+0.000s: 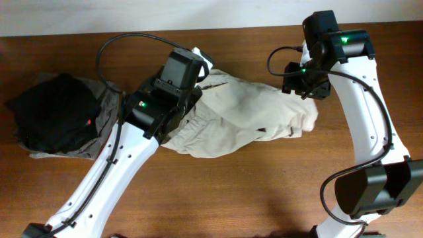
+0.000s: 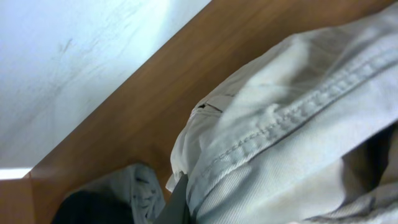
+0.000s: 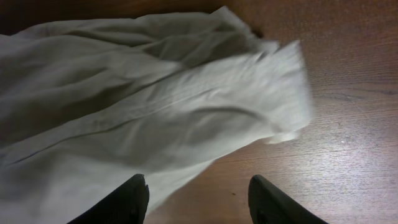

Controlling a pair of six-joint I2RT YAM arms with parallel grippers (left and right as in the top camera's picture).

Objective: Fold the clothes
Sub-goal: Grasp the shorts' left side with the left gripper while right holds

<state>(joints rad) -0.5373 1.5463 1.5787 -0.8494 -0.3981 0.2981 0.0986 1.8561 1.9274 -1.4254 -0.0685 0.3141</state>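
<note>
Shorts spread across desk; left tool clenched on cloth, right tool released

Beige shorts (image 1: 244,116) are seen lying wrinkled across the middle of the brown desk (image 1: 264,192), stretched roughly left to right. A gathered, paler edge is noted along the near left side, and the right end is rounded into a loose fold.

Left tool (image 1: 192,79): positioned at the far left end of the shorts, largely covered in the overhead view by its own wrist housing. It is recorded as clenched. In the left wrist view the stitched seam of the shorts runs across the right half of the frame and bunches right at the lower edge, so the grasp is taken to be on the shorts. A dark fingertip is visible at the lower edge of that view.

Right tool (image 1: 305,84): held above the far right end of the shorts. In the right wrist view its 2 dark fingers (image 3: 137,199) are seen well apart, with nothing gripped between them. The cloth edge lies below the left finger, with bare desk below the right one.

A black garment (image 1: 53,116) is piled on a grey-olive cloth (image 1: 69,153) at the left end of the desk, just beside the left arm and apart from the shorts.
</note>
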